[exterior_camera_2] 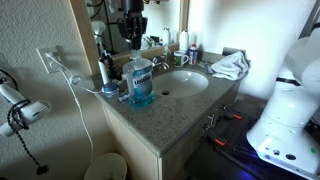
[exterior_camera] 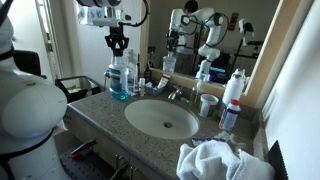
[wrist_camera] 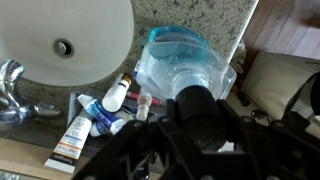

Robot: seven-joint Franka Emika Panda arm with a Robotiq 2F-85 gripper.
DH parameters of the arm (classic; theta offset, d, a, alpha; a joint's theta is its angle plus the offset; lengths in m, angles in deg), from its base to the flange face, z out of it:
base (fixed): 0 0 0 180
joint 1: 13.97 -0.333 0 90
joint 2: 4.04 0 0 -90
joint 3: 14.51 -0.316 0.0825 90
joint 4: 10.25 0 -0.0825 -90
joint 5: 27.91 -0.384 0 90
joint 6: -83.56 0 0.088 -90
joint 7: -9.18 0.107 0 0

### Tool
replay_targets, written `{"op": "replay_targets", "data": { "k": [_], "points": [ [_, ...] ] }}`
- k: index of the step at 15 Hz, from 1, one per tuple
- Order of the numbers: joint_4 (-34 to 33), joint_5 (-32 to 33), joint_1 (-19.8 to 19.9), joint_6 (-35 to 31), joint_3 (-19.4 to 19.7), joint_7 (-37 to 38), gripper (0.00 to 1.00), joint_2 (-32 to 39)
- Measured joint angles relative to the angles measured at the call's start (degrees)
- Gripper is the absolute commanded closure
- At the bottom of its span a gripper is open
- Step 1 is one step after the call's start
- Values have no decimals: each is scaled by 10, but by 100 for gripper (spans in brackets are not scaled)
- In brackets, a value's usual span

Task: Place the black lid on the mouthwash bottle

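Black lid (wrist_camera: 195, 100) over mouthwash bottle (wrist_camera: 172, 60) holding blue liquid

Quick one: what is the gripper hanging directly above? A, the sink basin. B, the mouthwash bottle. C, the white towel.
B: in an exterior view the gripper sits straight over the top of the mouthwash bottle, beside the sink basin.
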Motion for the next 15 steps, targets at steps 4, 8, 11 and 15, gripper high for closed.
{"op": "replay_targets", "data": {
  "k": [4,8,11,15],
  "points": [
    [0,0,0,0,0,0,27,0],
    [0,0,0,1,0,0,3,11],
    [0,0,0,1,0,0,0,19],
    [0,0,0,1,1,0,0,21]
  ]
}}
